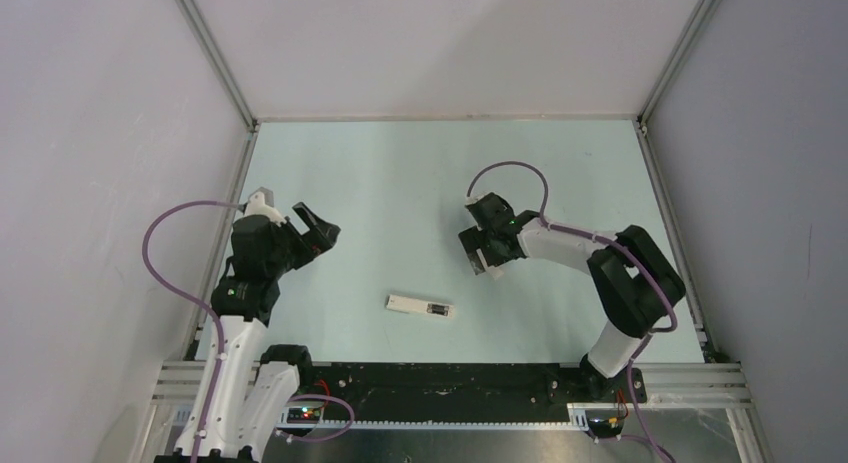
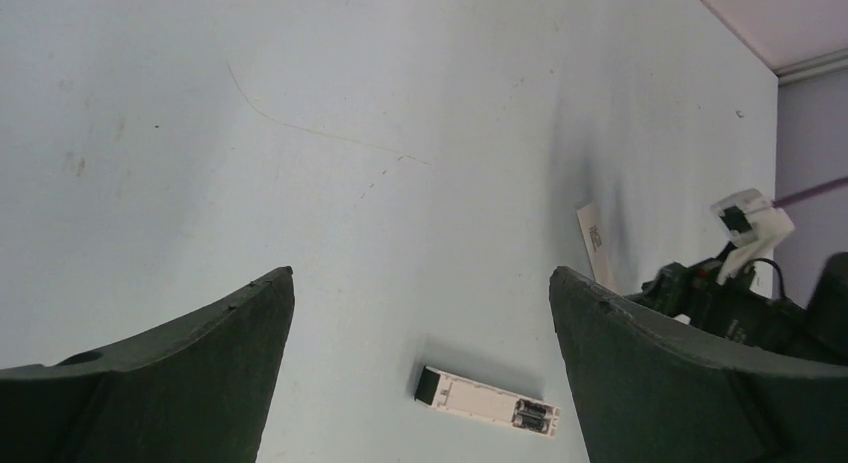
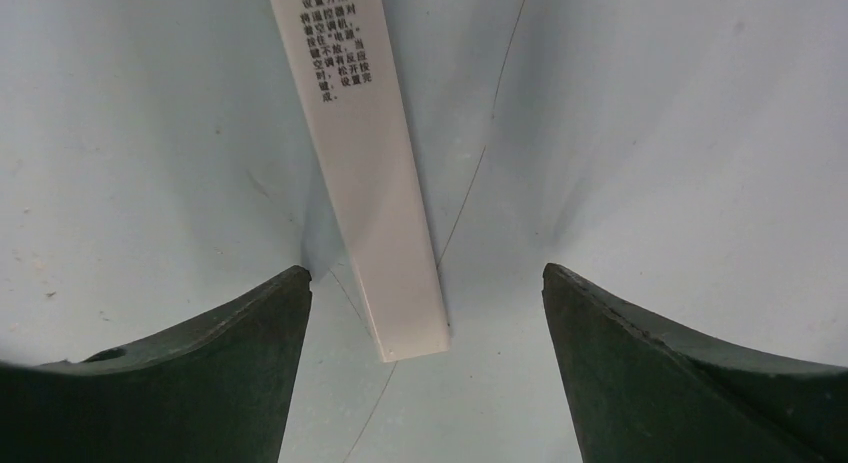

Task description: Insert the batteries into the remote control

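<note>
Both jaws released, left gripper (image 1: 318, 228) and right gripper (image 1: 483, 255) empty; batteries (image 2: 531, 415) look seated in remote control (image 1: 420, 306); cover (image 3: 375, 183) lies loose on bench (image 1: 400, 183), unfitted.

Counted per kind: one remote control (image 1: 420, 306), one dark section (image 2: 533, 415) at its end; batteries inside cannot be counted, too small. One white printed strip (image 3: 365, 173) is seen, apart from the remote control. Two arms are counted: left arm (image 1: 235, 358), right arm (image 1: 560, 245). Two grippers: left gripper (image 1: 318, 226), right gripper (image 1: 482, 255), two fingers each. Two purple cables: left cable (image 1: 147, 245), right cable (image 1: 510, 164). One table (image 1: 400, 183)
</note>
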### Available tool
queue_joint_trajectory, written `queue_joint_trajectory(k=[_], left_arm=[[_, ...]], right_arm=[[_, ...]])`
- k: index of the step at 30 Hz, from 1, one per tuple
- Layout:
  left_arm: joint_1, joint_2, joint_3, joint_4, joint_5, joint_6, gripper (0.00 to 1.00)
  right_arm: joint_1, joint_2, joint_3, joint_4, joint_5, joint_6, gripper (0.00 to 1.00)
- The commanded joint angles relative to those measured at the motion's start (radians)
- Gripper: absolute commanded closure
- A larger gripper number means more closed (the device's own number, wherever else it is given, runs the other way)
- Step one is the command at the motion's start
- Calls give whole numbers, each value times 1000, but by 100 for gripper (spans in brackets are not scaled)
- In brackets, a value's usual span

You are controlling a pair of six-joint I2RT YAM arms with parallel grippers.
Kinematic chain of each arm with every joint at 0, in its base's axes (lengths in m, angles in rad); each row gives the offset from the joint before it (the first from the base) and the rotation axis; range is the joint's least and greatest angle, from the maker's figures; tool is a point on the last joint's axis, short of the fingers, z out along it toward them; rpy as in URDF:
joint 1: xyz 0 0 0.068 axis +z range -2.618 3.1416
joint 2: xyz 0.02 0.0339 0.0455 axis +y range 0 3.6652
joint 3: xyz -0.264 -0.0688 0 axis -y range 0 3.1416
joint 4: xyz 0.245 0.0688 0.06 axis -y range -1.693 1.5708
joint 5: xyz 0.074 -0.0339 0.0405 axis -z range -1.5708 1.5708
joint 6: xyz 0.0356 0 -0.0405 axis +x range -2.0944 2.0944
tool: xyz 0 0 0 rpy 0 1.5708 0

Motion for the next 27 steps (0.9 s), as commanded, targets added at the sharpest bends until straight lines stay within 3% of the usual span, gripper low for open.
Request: queue_joint_trajectory(k=[1,6,17,27], left_arm=[[8,5,44,14,83,33,0],[8,8,34,17,147,42,0],[8,26,24,21,168,17,2],[8,25,8,22,206,3,2]], right_arm=[[5,55,71,-24,46,26,11],[3,109,119,-27,47,24,14],[-44,235,227,-74,-58,33,43],[-50,259,243,-128,-115,78,55]])
